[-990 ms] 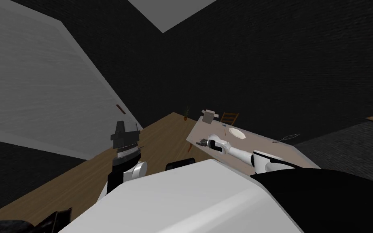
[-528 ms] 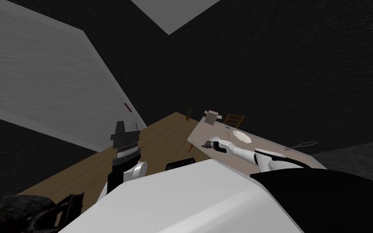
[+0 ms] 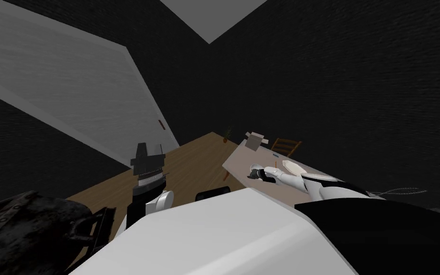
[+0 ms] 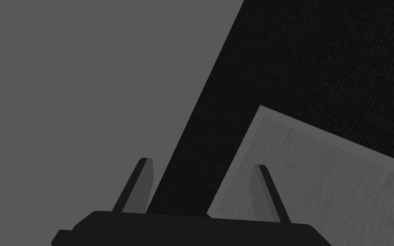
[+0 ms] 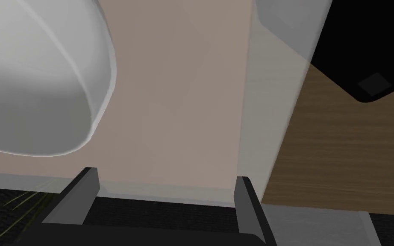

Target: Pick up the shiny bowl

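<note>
- Head view: the right gripper (image 3: 252, 174) reaches over the pale surface (image 3: 241, 161). The white bowl (image 3: 294, 167) sits on it, beside the forearm.
- Step, as I judge it: approach, no grasp yet. Next the hand must turn toward the bowl and set its rim between the fingers.
- Right wrist view adds that the fingers (image 5: 90, 187) stand wide and empty, with the bowl off to one side and apart from them.
- Left gripper (image 3: 147, 160) is raised at my left, fingers wide, holding nothing.

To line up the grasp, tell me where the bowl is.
In the head view the pale bowl sits on the table, right of centre, close beside the right gripper; the right wrist view shows it outside the open jaws.
</note>
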